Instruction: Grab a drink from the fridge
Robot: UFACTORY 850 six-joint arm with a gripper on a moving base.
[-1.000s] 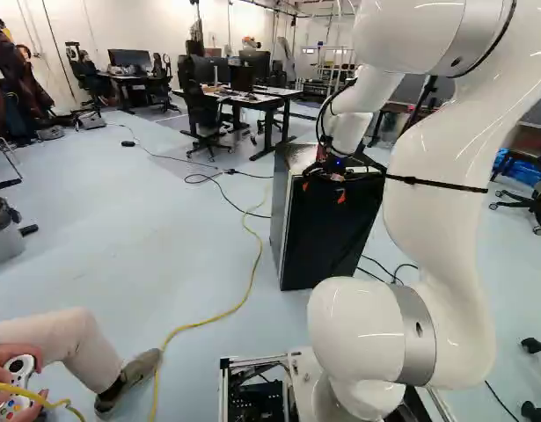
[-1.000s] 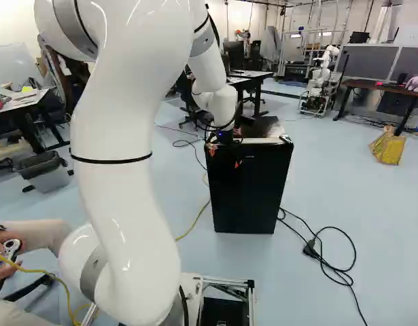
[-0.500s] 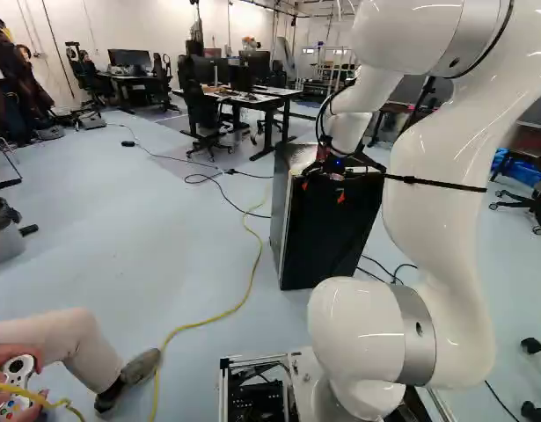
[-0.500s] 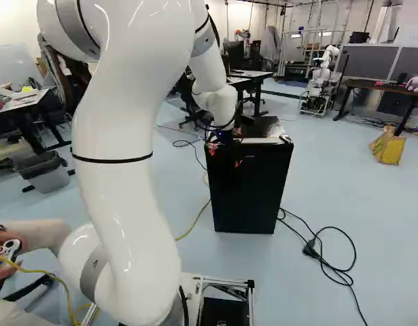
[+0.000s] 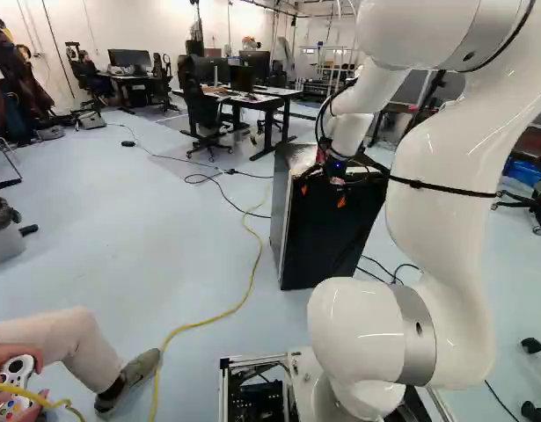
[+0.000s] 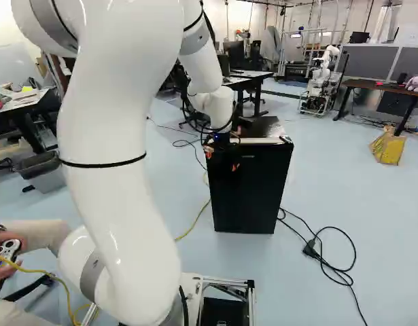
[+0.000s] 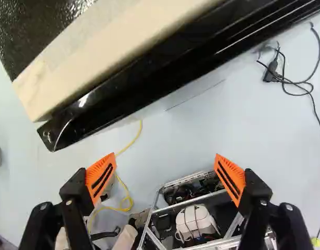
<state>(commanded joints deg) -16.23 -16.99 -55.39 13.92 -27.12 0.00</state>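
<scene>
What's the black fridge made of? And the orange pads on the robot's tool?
The fridge looks like metal, maybe plastic: its front is smooth and shiny, its top pebbly. The orange pads on the tool seem rubber or soft plastic: dull, with dark slots.

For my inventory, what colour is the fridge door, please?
The fridge door is black, clearest in the right base view.
</scene>
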